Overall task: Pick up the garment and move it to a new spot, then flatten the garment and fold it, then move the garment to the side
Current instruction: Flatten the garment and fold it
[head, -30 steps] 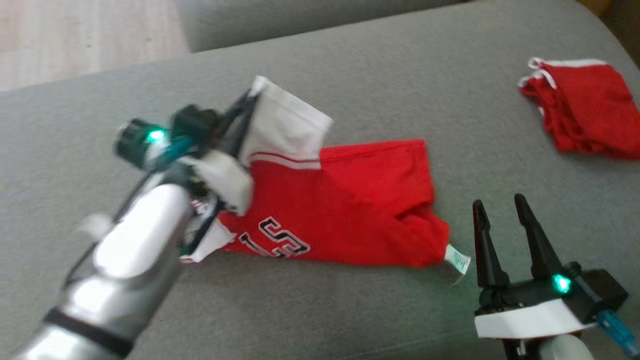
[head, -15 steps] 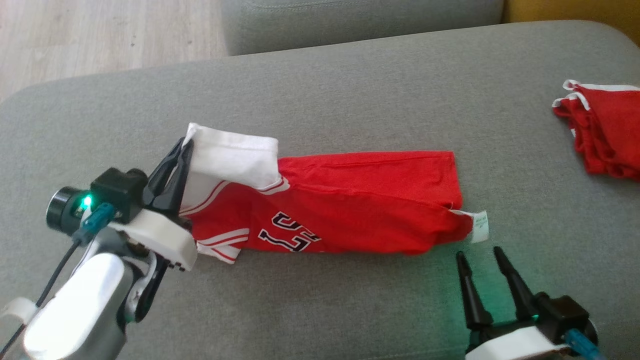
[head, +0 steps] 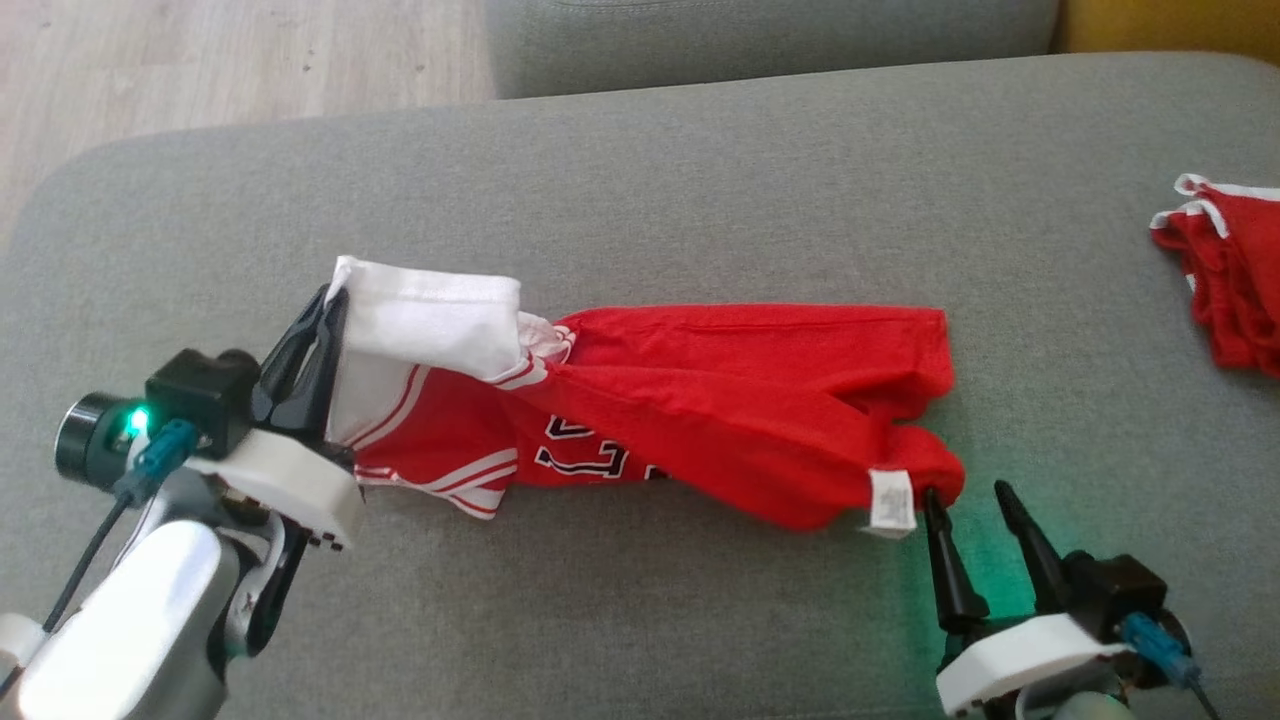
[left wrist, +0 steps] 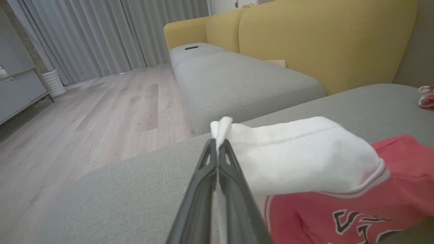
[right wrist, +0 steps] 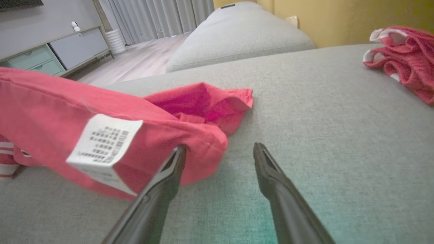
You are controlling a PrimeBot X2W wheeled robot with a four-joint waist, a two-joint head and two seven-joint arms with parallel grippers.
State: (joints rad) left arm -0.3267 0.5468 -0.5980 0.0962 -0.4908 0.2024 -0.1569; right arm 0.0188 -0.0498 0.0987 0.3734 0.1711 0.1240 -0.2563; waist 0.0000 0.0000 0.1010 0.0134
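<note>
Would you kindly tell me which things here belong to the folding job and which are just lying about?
In the job: red-and-white fabric jersey; left gripper, shut on its sleeve; right gripper, open at its hem; grey fabric cushion.
Lying about: crumpled red white-trimmed garment; yellow upholstered sofa back.

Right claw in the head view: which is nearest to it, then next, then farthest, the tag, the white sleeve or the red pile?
1. Tag: just left of the right claw, on the shirt's near corner.
2. Red pile: off to the right, farther back on the couch.
3. White sleeve: far left, pinched in the left claw.
</note>
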